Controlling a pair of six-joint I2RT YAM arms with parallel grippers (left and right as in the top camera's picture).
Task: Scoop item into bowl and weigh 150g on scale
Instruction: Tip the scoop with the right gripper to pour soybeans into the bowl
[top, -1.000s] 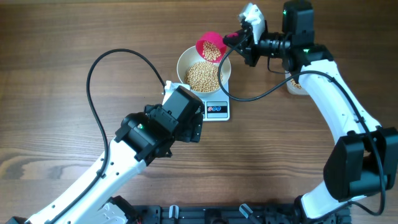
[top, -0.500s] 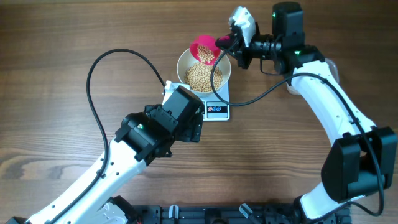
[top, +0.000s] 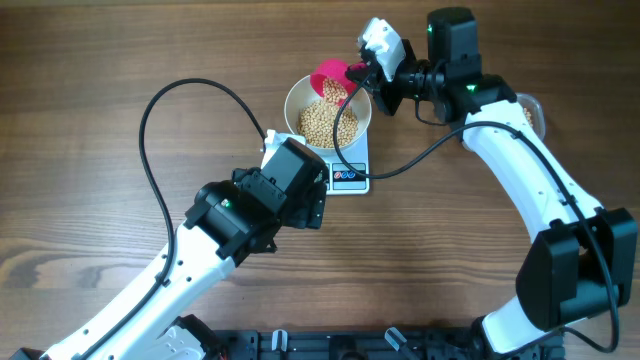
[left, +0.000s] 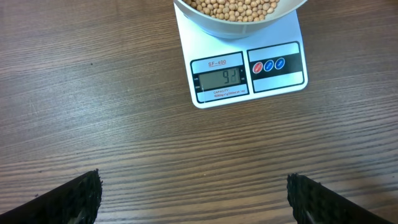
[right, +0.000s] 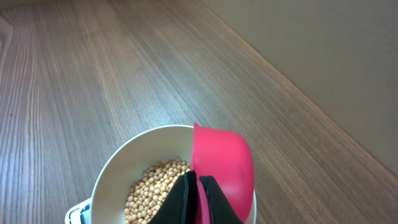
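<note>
Soft, even light fills all three views, bright but without harsh glare. Shadows on the tabletop (top: 100, 60) are faint and soft-edged. Ahead of the left gripper (left: 196, 190) the wood grain is crisp, and the scale (left: 244, 73) display is sharp with dark digits. The right gripper (right: 198, 196), close to the lens, looks dark and slightly soft. The scoop (right: 224, 162) just ahead glows vivid pink.
</note>
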